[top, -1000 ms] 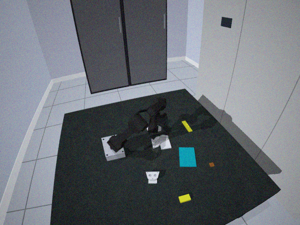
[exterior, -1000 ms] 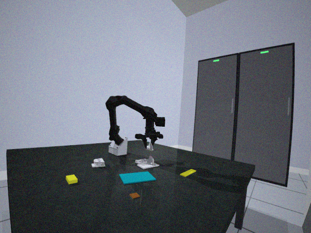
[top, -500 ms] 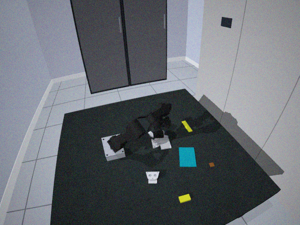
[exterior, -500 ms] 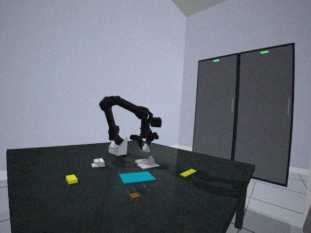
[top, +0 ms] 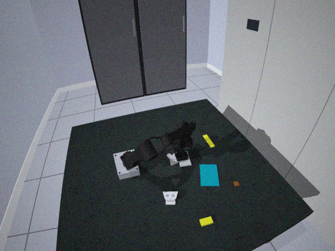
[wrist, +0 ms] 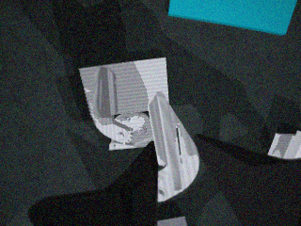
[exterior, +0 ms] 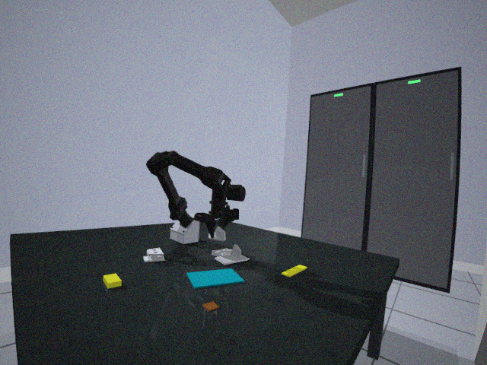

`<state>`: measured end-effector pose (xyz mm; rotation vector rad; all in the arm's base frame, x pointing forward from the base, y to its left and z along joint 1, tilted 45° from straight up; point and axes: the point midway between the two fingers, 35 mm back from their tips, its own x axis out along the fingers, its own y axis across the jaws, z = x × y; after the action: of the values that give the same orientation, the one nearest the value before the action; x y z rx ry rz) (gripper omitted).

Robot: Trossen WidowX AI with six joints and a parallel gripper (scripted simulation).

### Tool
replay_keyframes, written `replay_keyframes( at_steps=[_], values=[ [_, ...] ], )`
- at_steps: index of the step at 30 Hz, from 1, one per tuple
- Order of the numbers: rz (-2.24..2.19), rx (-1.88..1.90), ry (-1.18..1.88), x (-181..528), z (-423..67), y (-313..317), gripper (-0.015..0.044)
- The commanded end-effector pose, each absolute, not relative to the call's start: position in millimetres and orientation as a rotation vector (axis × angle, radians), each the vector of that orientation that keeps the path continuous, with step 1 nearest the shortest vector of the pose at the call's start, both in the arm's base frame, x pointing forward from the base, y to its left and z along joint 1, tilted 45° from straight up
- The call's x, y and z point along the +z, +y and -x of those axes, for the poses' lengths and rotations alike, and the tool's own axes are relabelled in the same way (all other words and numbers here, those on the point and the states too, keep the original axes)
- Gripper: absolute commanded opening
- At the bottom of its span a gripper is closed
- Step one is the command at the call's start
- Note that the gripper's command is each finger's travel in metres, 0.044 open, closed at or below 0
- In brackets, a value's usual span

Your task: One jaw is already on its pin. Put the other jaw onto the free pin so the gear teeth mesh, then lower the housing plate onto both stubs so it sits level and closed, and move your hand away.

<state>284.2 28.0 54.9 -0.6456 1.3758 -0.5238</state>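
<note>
The white base (top: 185,163) (exterior: 232,259) (wrist: 129,89) lies on the table with one upright jaw (wrist: 106,91) on its pin side. Round gear detail shows beside that jaw in the wrist view; the free pin is not clear. My gripper (exterior: 218,233) (wrist: 174,142) is shut on the other white jaw (exterior: 217,235) (wrist: 175,155). It holds this jaw above the table, apart from the base in the exterior view; in the wrist view the jaw's tip overlaps the base's edge. The white housing plate (top: 170,196) (exterior: 154,254) (wrist: 286,145) lies apart on the table, its two holes showing.
A cyan plate (top: 209,174) (exterior: 214,277) (wrist: 232,14) lies near the base. A yellow bar (top: 208,140) (exterior: 294,270), a yellow block (top: 205,221) (exterior: 112,280) and a small orange square (top: 236,183) (exterior: 211,306) lie farther out. The arm's white mount (top: 125,166) (exterior: 184,232) stands behind.
</note>
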Motion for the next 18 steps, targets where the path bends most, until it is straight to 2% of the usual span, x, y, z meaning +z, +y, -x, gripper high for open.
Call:
replay_keyframes(
  at_steps=[1,18],
  values=[
    [0.689,-0.504,1.387,61.9,-282.6,19.3,0.0134],
    [0.693,-0.501,1.388,62.2,-282.6,18.9,0.0134]
  ],
)
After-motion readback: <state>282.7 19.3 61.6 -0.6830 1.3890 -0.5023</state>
